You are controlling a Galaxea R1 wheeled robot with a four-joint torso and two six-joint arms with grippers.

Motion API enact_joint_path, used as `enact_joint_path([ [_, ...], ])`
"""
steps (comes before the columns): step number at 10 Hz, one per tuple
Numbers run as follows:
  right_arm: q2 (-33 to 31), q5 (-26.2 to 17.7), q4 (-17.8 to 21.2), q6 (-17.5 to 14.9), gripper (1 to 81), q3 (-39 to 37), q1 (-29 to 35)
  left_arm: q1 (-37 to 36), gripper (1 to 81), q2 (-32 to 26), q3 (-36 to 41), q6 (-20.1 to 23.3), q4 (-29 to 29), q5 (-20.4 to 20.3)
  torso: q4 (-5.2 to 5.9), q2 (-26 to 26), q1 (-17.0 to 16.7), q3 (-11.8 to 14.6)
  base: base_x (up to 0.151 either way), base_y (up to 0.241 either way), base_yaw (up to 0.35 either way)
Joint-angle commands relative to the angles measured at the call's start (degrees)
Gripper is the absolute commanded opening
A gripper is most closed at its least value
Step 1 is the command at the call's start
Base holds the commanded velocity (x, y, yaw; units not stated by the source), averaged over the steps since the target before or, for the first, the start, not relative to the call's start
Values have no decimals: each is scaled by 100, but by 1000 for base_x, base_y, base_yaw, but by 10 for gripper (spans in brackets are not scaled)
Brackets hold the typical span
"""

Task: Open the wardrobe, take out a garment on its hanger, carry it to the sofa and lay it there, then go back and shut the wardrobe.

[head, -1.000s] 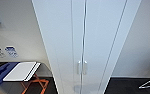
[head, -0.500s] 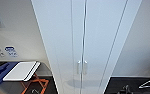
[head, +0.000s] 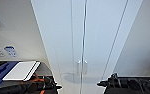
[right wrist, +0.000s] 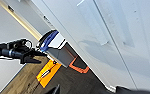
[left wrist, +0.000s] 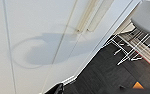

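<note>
Both doors of the wardrobe [head: 91, 45] are standing shut, handles [head: 82, 67] untouched, so nothing is done yet. Left gripper [head: 56, 86] and right gripper [head: 101, 84] are hovering just short of it, below the handles; I cannot tell their finger state.

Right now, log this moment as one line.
wardrobe: doors shut | handles: untouched | left gripper, right gripper: low, facing doors, apart from them | holding: nothing seen

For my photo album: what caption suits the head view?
Both arms raised toward the closed white wardrobe, its twin handles straight ahead.
</note>
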Motion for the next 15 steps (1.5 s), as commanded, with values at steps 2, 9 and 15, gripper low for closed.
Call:
enact_joint_path([
  [2,823,-650,105,247,811,-1136,1503,-1380,811,571,-740,-77,-429,614,0,4,2,-5,0,0,0],
  [9,1667,-720,105,307,811,-2226,2040,-1741,811,1925,-1812,-156,-429,728,0,15,13,-15,0,0,0],
  [15,2546,-474,70,387,811,-3167,2067,-1741,811,2417,-2287,-174,-429,623,0,19,18,-18,0,0,0],
])
